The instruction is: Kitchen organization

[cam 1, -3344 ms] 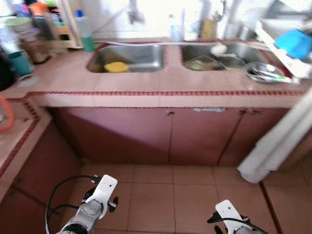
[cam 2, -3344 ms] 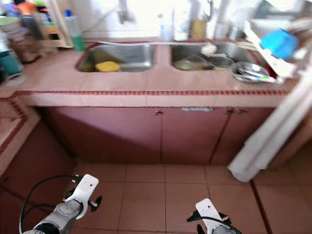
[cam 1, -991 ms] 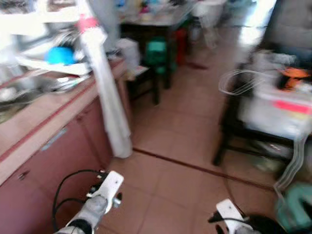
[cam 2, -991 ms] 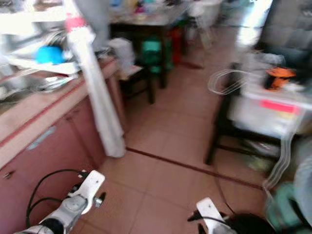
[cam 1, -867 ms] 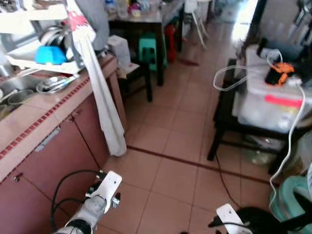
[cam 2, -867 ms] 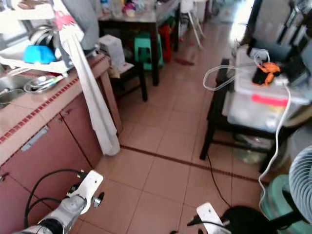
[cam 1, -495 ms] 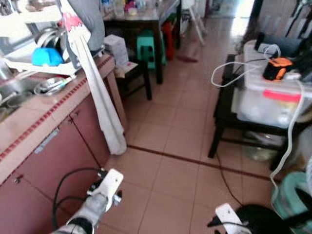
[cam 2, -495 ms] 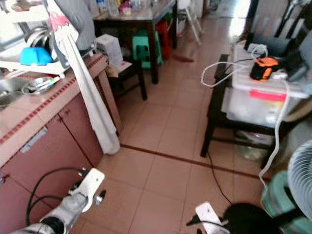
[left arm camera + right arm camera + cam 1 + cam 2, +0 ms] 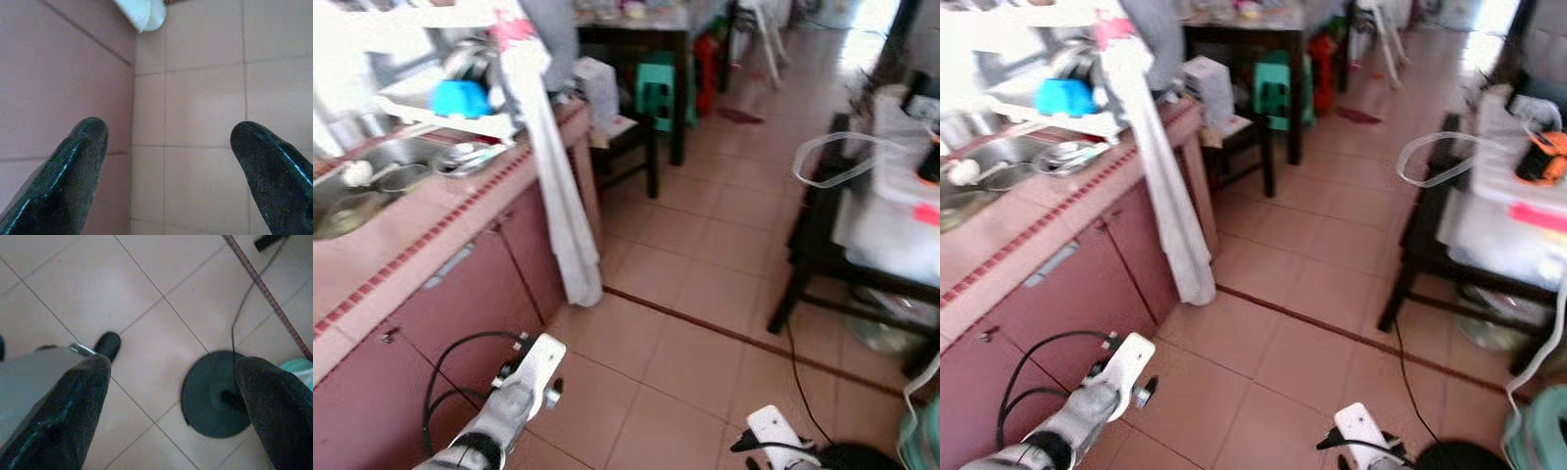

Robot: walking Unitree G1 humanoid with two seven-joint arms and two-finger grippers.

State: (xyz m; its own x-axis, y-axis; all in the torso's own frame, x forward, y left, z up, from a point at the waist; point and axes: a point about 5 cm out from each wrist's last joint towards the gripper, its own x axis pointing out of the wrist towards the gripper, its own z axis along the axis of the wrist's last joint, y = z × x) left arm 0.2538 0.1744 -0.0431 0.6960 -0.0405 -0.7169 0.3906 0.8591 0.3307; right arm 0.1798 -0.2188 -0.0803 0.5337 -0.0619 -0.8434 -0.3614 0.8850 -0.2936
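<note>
Here, in the left eye view, the tiled surface (image 9: 382,259) runs along the 9 o'clock side, carrying a sink (image 9: 357,201) and, toward 11 o'clock, a dish rack (image 9: 431,113) with a blue bowl (image 9: 460,96); those dishes look like what the organizing concerns, and they sit well apart from both arms. A white towel (image 9: 558,186) hangs from the rack down over the cabinet front. The left arm (image 9: 514,401) hangs idle at 7 o'clock.

In the right eye view, a dark table (image 9: 1449,225) stands at 3 o'clock with a clear bin (image 9: 1518,220) and an orange device (image 9: 1545,157) on it, and a loose white cable (image 9: 1440,162) loops off its edge. A black cord (image 9: 1410,392) trails over the floor (image 9: 1293,294) toward 5 o'clock, near the right arm (image 9: 1361,436). Walking on, a foot could snag that cord and drag things down.

In the left wrist view, the left tool (image 9: 171,147) has its fingers spread apart, holding nothing, above floor tile just beside the cabinet front (image 9: 58,73); a swing could knock the door.

In the right wrist view, the right tool (image 9: 171,387) is likewise spread and empty, above a round black fan base (image 9: 215,396) with its cord; stepping there could tip the fan.
</note>
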